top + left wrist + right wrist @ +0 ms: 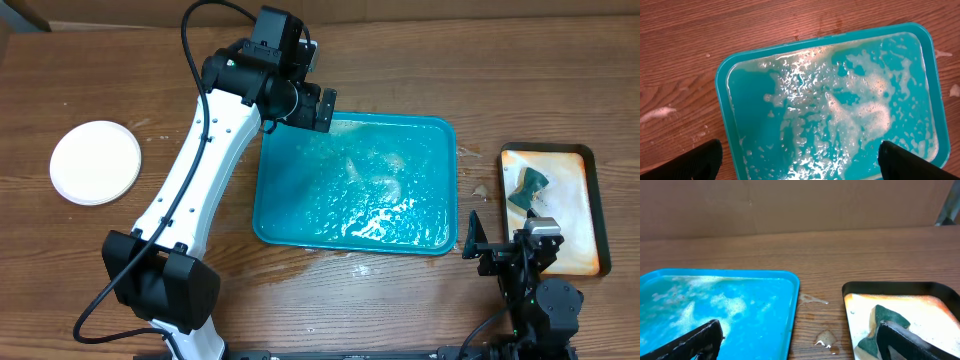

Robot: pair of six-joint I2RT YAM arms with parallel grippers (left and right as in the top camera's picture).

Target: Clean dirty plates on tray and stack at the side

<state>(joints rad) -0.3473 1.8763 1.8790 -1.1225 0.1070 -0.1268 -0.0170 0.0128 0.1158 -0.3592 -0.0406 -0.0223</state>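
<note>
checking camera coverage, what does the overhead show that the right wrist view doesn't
Only the overhead shows the white plate at the table's left and the left gripper over a far corner of the teal tray. Only the right wrist view shows more than a strip of the brown wall behind the table. Both show that foamy tray, the small dark tray holding a sponge, and spilled drops between them.
</note>
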